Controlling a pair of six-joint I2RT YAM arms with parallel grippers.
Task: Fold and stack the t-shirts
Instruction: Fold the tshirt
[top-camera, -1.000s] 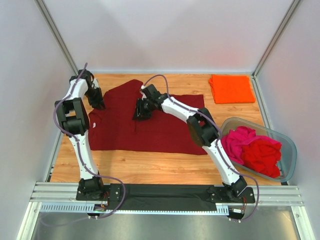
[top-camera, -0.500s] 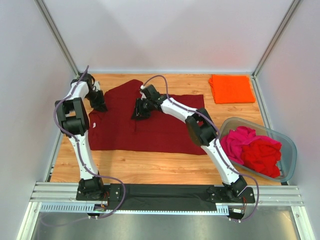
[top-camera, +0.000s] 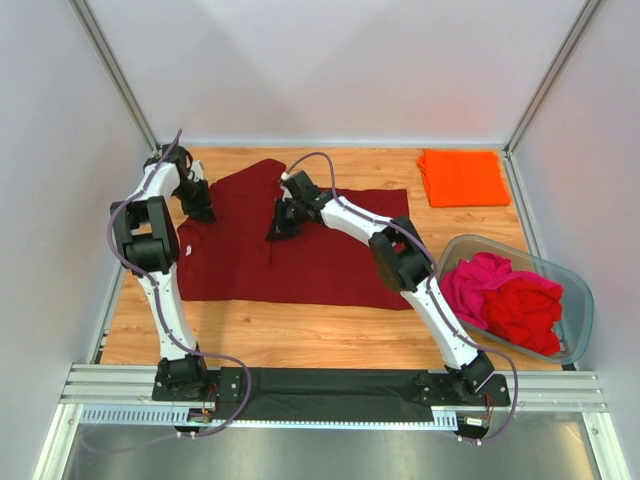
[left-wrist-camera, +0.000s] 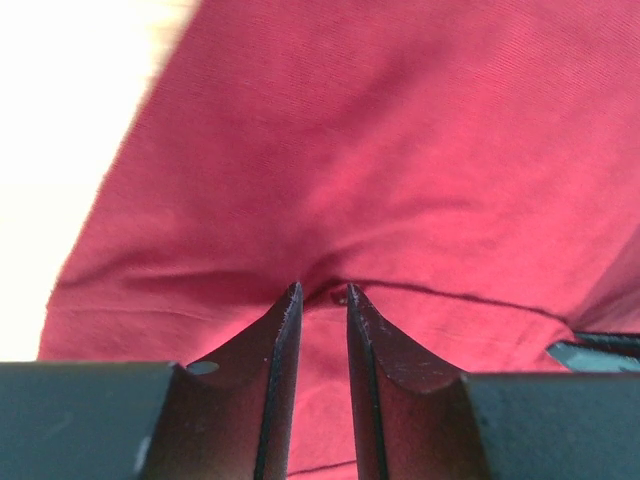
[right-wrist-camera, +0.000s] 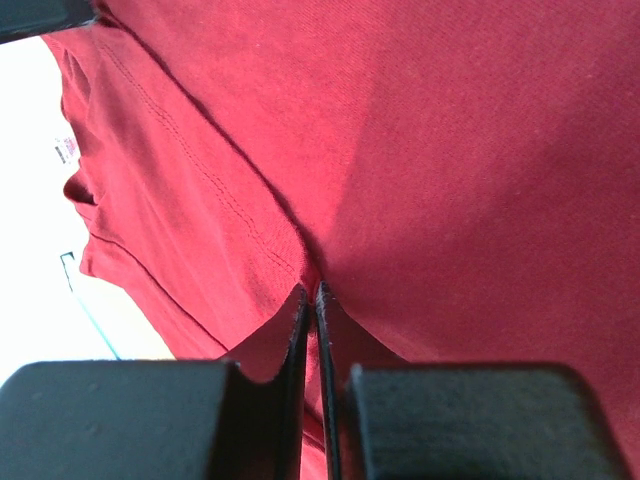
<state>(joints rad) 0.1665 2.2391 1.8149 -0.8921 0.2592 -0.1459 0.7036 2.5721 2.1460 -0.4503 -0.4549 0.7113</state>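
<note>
Only our right hand (right-wrist-camera: 312, 292) pinches the dark red shirt (top-camera: 300, 270), so next we should pinch it with our left hand too, lift it and fold it over.

The maroon shirt (top-camera: 300, 255) is a plain dark red, with stitching of the same colour along its seams. The orange shirt (top-camera: 462, 177) is bright and unpatterned. In the grey, see-through tub (top-camera: 580, 295) the pink shirt (top-camera: 473, 280) is magenta and the red shirt (top-camera: 525, 310) a strong scarlet. The worktop (top-camera: 300, 340) is light, streaky wood. The left arm (top-camera: 170, 300) and right arm (top-camera: 445, 320) are white with black joints and purple cable (top-camera: 312, 153). The left gripper (left-wrist-camera: 322, 292) and right gripper (right-wrist-camera: 312, 290) are black. The walls (top-camera: 330, 70) are pale grey.
</note>
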